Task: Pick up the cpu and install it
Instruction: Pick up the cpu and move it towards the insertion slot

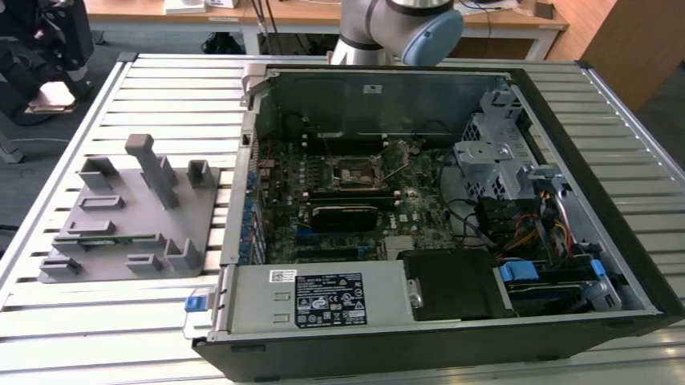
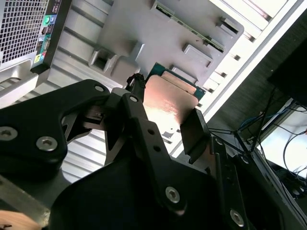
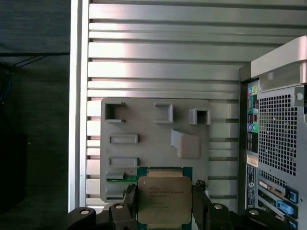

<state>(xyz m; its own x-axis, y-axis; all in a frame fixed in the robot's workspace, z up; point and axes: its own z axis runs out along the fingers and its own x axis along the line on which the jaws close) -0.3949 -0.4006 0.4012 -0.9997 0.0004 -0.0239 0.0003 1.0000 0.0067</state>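
- The arm (image 1: 402,28) enters at twelve o'clock in the exterior view, past the far rim of the open computer case (image 1: 386,92).
- In both wrist views the tool (image 3: 164,194) points down over the grey tray (image 3: 153,139) on the slatted metal table (image 3: 158,52).
- The tool is closed part-way, and its two black fingers (image 3: 199,199) press against opposite edges of the cpu (image 3: 163,206).
- The cpu is in this grip with its shiny metal top facing the first wrist view's camera. It looks raised off the tray, but how high I cannot tell.
- In the second wrist view the cpu (image 2: 168,103) sits between the finger pads (image 2: 194,129) with the tray (image 2: 144,33) behind it.
- A green memory stick (image 3: 120,178) lies in a slot of the tray, close beside the cpu.
- In the exterior view the tray (image 1: 118,216) lies at nine o'clock from the case.
- The black-framed socket (image 1: 354,172) sits on the board inside the case. A metal drive cage (image 1: 487,156) stands at three o'clock from it and a black card (image 1: 342,215) lies at six o'clock.
- The case's rear panel (image 3: 278,134) stands just beside the tray.
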